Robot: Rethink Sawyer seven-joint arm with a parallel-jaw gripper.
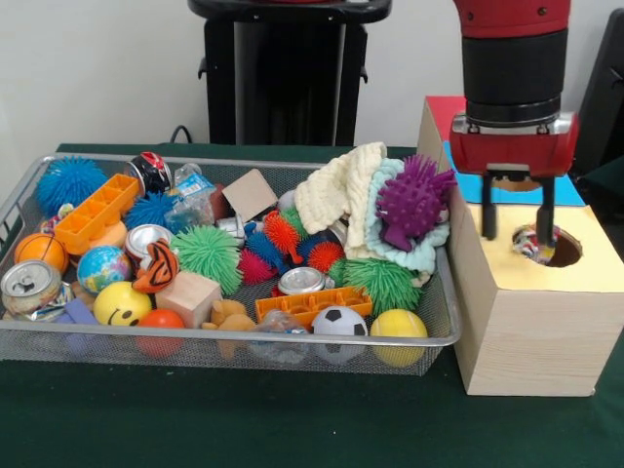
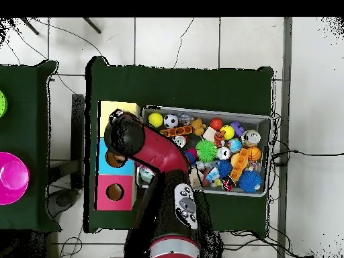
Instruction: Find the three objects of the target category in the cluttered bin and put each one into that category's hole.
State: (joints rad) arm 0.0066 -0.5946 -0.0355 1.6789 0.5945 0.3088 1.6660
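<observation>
The wire mesh bin [image 1: 195, 339] stands on the green table, heaped with toys; it also shows in the overhead view [image 2: 267, 122]. The pale wooden box [image 1: 531, 331] stands right of it. Its yellow-surround hole [image 1: 564, 252] holds a crumpled multicoloured wrapper [image 1: 531, 244]. My gripper [image 1: 518, 226] hangs straight over the hole, open, with fingertips above the wrapper and not closed on it. In the overhead view my arm [image 2: 126, 134] covers the hole; only part of the yellow surround [image 2: 115, 109] shows. I can pick out no other wrapper for certain in the bin.
The bin holds dented silver cans [image 1: 29, 283] [image 1: 301, 281], spiky balls [image 1: 207, 255], a purple spiky toy [image 1: 411, 200] on a cream cloth [image 1: 341, 190], small balls [image 1: 339, 322] and a crushed clear bottle [image 1: 193, 190]. The red-surround hole [image 2: 115, 192] lies towards the robot's base.
</observation>
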